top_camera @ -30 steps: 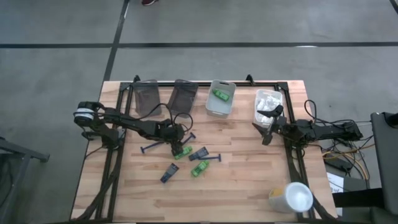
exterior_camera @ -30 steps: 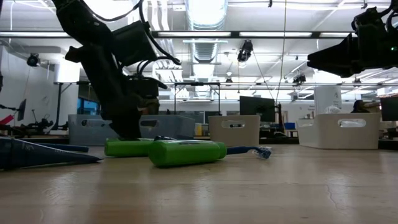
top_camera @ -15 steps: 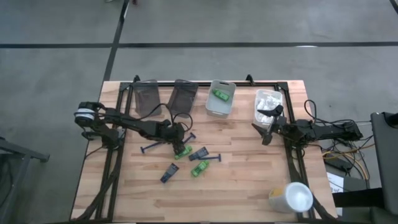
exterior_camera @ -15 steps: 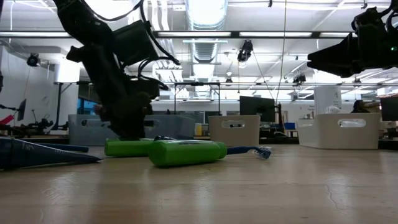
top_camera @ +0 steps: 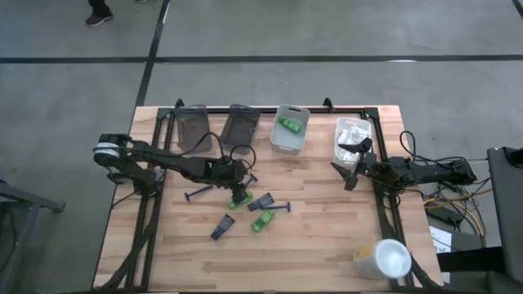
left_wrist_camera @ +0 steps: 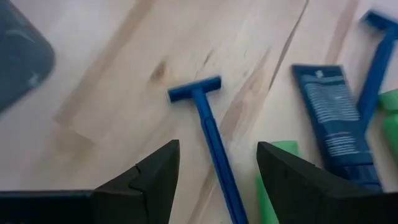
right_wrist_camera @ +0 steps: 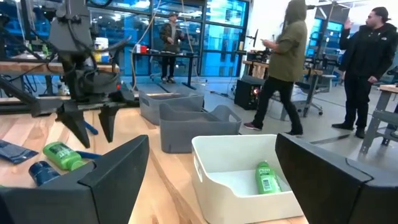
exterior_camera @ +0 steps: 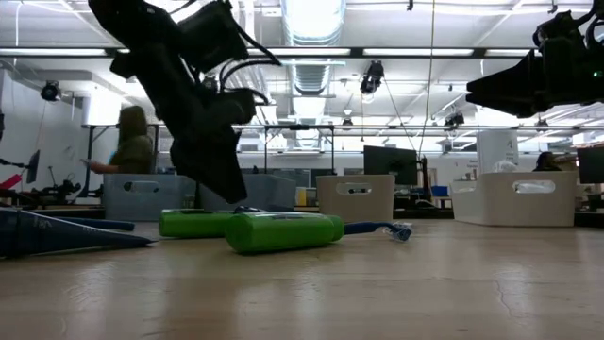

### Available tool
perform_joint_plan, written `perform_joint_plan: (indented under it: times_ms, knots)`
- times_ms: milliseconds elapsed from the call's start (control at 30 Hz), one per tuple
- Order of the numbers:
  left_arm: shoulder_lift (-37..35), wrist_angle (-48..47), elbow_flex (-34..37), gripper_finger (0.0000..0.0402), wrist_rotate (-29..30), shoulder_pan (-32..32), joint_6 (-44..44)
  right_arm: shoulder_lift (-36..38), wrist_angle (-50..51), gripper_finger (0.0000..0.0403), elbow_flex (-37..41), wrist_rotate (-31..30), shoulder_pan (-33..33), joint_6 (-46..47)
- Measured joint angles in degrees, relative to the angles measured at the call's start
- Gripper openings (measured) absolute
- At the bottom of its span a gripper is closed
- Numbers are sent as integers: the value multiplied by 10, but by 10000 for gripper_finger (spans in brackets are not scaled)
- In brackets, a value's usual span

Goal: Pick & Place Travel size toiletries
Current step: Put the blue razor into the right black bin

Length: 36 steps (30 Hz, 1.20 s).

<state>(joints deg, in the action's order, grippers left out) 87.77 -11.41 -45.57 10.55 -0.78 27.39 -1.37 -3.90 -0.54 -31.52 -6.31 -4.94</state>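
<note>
At frame centre, the left gripper (top_camera: 238, 194) hangs open and empty over a blue razor (left_wrist_camera: 208, 127); it should straddle the handle squarely before closing.

bench count, looking down:
- green packs: three. two loose (top_camera: 261, 220) (top_camera: 242, 200), one in a pale bin (top_camera: 290, 124)
- dark blue razors: three (top_camera: 196, 193) (top_camera: 282, 207) (top_camera: 248, 179)
- small dark blue pieces: two (top_camera: 222, 226) (top_camera: 261, 202)
- white packets (top_camera: 353, 129): a heap in one bin, number can't be made out
- grey bins: two (top_camera: 193, 128) (top_camera: 239, 125)
- pale bins: two (top_camera: 282, 143) (top_camera: 339, 151)
- white cup: one (top_camera: 384, 260)
</note>
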Motion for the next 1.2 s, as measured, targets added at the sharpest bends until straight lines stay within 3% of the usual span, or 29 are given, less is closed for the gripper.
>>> perform_joint_plan:
  times_ms: [200,433,567,833,1067,1200]
  knots:
    - [48,26,0,220,1,-6,6,-2,0,326,0,0,0,0]
    - [83,21,-2,216,52,-7,71,-2,0,307,0,0,0,0]
    - [83,19,-2,176,54,-7,58,-2,0,298,0,0,0,3]
    - [83,20,-2,32,54,-7,73,-2,0,286,0,0,0,7]
    - [67,13,0,30,55,-4,105,-2,0,274,0,0,0,6]
    - [26,13,1,30,86,-1,87,-2,0,266,0,0,0,16]
